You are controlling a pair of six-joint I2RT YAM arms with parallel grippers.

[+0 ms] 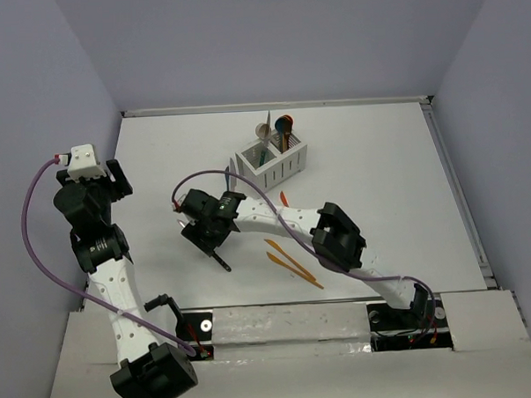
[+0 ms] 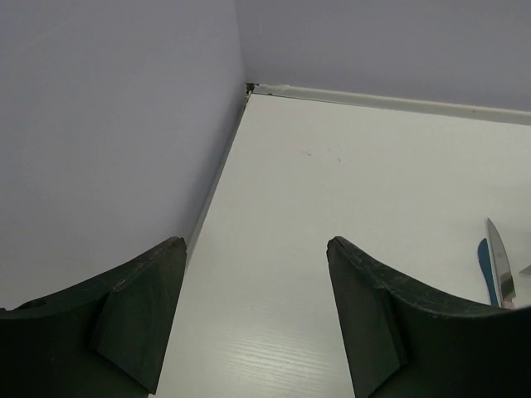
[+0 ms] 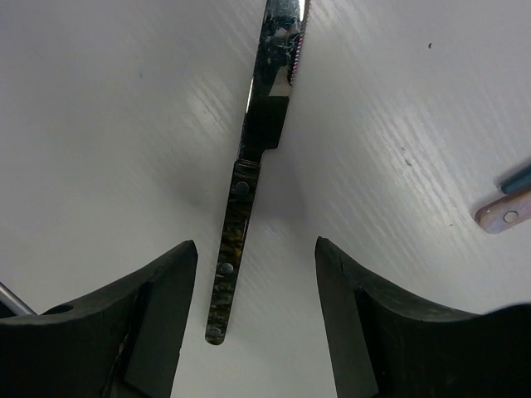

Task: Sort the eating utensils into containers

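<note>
Right wrist view: the right gripper (image 3: 255,249) has its fingers (image 3: 162,319) spread wide, one on each side of the black knife (image 3: 236,199), and neither pad touches it. The knife lies flat on the white table (image 1: 379,176), with its riveted dark handle toward the camera and its glossy serrated blade pointing away. From the top external view its long axis runs from far-left to near-right, and only the near end shows below the gripper.

The left gripper (image 2: 253,249) is also wide open and holds nothing, facing the far-left corner.

The white caddy (image 1: 273,163) stands far of the knife with utensils upright in it. Two orange utensils (image 1: 293,261) lie to the knife's right. Pale lilac walls (image 1: 285,39) enclose the table.
</note>
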